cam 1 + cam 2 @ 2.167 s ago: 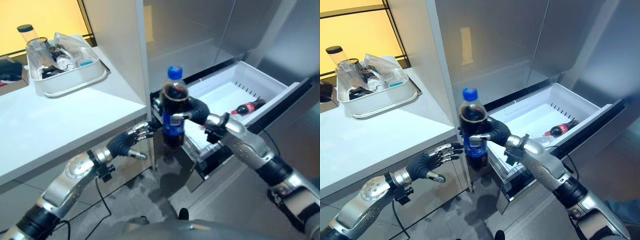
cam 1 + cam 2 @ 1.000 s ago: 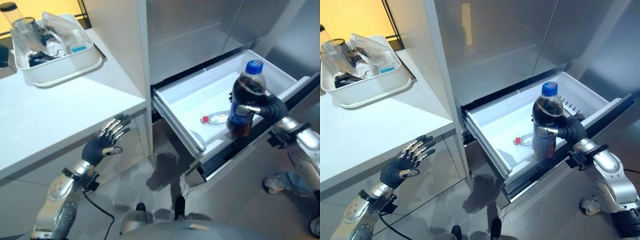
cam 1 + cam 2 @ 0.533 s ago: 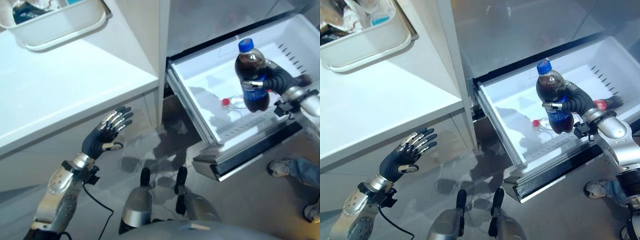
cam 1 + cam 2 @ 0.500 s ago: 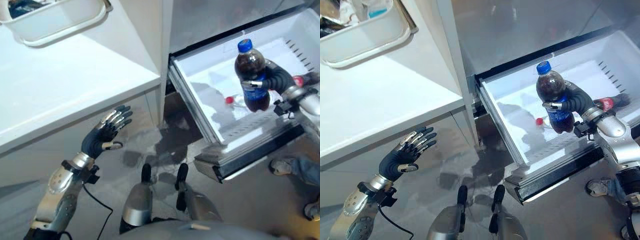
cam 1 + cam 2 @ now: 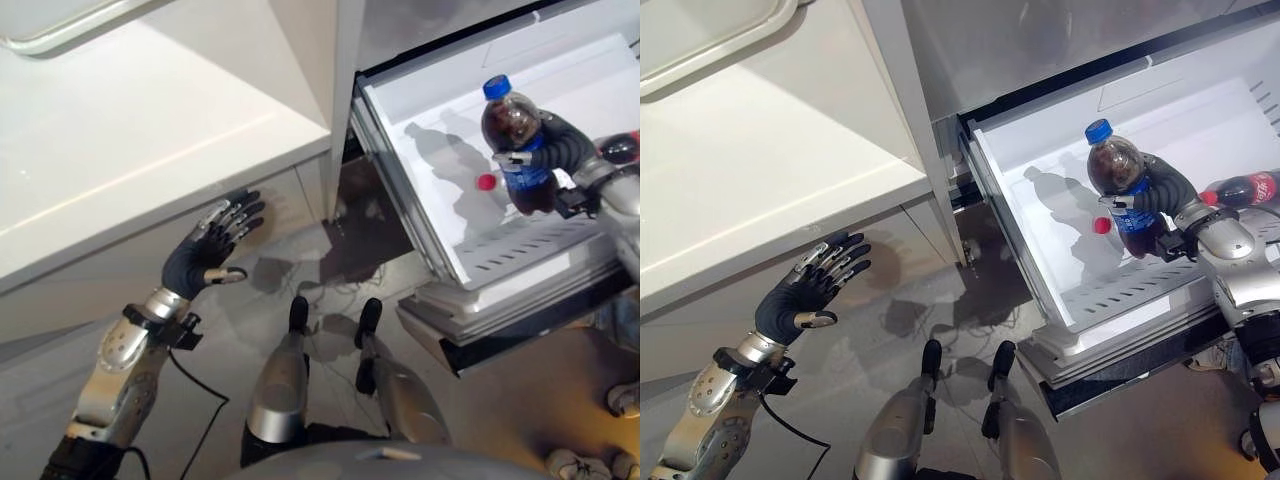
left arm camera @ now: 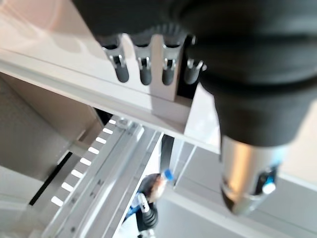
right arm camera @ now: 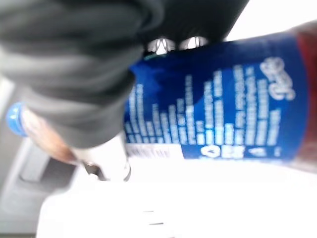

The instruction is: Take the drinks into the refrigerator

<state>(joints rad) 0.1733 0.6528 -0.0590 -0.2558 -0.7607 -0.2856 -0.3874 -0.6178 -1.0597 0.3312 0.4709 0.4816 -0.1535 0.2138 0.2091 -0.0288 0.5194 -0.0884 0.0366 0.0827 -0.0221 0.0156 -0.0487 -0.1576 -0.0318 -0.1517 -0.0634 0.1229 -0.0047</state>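
Blue-labelled cola bottle (image 7: pixel 213 114) in right hand (image 5: pixel 1168 186) over drawer (image 5: pixel 1040 240).

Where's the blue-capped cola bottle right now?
The blue-capped cola bottle is gripped in the right robot hand, above the open white fridge drawer, beside a red-capped bottle.

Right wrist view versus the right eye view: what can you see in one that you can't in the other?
The right wrist view alone gives the close-up of the blue label. The right eye view alone shows the left hand open beside the white counter, the pulled-out refrigerator drawer, and a red-labelled bottle lying in it. Both show the right hand curled round the blue-capped cola bottle.
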